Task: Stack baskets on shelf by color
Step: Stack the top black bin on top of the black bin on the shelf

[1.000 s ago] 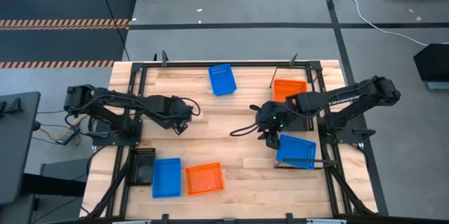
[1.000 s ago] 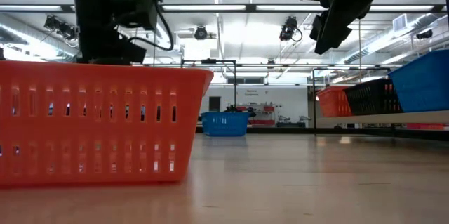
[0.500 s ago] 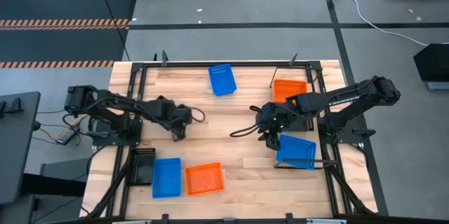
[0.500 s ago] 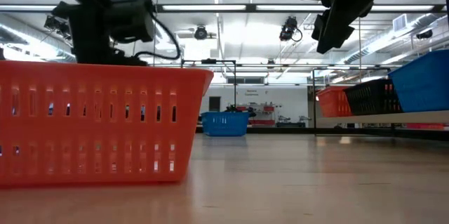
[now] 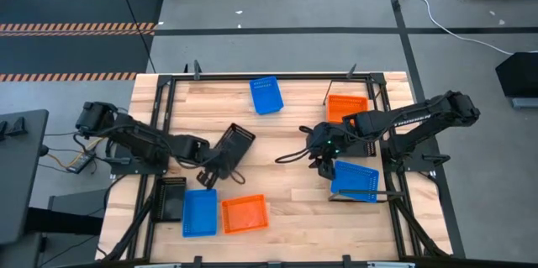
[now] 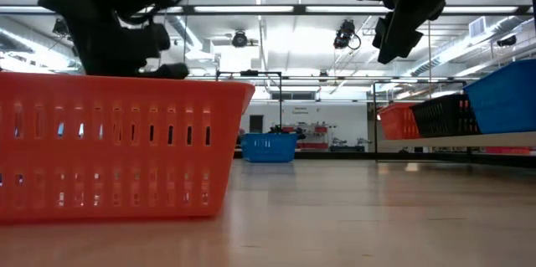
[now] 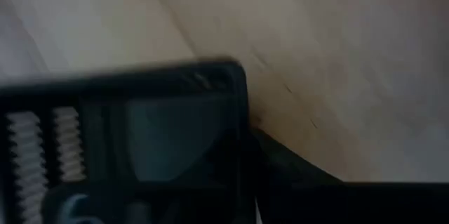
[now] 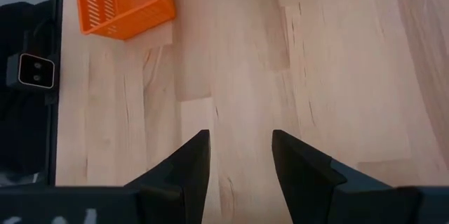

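Observation:
On the shelf [image 6: 452, 141] at the table's right stand an orange basket [image 5: 346, 107], a black basket [image 6: 440, 116] and a blue basket [image 5: 355, 180]. My right gripper [image 8: 238, 154] hangs open above the bare tabletop just left of the shelf. Another black basket [image 5: 234, 144] is held askew mid-table by my left gripper [image 5: 207, 170]. Its corner [image 7: 235, 69] looms blurred and close in the left wrist view.
A blue basket [image 5: 266, 94] sits at the far middle. Near the front left are a black basket [image 5: 171, 198], a blue one [image 5: 200, 212] and an orange one [image 5: 245, 213]. The table's black frame [image 5: 160, 91] runs along its edges.
My left gripper has swung toward the table's near edge, sunk a little and rolled about its own axis. The black basket, which did not show broadside before, now is in plain sight where the gripper stood. The right arm has kept still.

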### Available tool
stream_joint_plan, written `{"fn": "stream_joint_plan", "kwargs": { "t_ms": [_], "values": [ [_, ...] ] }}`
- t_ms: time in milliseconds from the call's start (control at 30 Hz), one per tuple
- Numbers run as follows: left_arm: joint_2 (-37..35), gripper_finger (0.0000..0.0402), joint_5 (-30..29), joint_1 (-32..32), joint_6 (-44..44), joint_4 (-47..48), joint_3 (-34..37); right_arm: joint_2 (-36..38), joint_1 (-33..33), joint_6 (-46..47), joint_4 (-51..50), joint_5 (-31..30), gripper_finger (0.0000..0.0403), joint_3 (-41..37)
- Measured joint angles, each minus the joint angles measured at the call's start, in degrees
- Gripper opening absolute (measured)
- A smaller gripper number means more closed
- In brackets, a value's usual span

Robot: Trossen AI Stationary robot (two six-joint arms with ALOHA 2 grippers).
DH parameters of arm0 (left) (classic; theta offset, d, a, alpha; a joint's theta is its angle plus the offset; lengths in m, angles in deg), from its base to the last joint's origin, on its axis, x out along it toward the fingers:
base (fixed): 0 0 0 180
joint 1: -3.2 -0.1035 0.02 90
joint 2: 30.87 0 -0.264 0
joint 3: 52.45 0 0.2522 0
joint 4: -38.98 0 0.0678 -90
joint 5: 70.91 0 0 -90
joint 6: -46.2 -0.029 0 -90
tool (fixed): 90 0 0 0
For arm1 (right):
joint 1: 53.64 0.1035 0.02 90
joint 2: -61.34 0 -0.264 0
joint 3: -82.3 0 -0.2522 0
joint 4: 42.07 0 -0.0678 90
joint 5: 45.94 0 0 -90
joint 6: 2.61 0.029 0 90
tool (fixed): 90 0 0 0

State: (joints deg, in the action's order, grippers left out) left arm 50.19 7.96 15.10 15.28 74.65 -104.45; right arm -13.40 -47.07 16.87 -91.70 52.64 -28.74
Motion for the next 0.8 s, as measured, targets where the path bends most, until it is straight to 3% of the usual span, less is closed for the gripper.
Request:
{"fn": "stream_joint_plan", "kwargs": {
  "t_ms": [133,400,633,800],
  "values": [
    [0.0,0.0049,-0.6,1.7,-11.3,-3.5,0.0,0.0,0.0,-0.8,2.7,-1.6,0.0161,0.0],
    [0.0,0.0010,5.0,1.8,-23.8,-17.1,0.0,0.0,-0.2,-7.9,13.1,-5.8,0.0161,0.0],
    [0.0,0.0013,12.5,1.7,-28.0,-20.2,0.0,0.0,1.9,-34.3,13.7,-4.2,0.0161,0.0],
    [0.0,0.0010,18.9,1.7,-28.8,-20.5,0.0,-0.5,2.4,-37.2,18.5,-7.6,0.0161,1.2]
  ]
}}
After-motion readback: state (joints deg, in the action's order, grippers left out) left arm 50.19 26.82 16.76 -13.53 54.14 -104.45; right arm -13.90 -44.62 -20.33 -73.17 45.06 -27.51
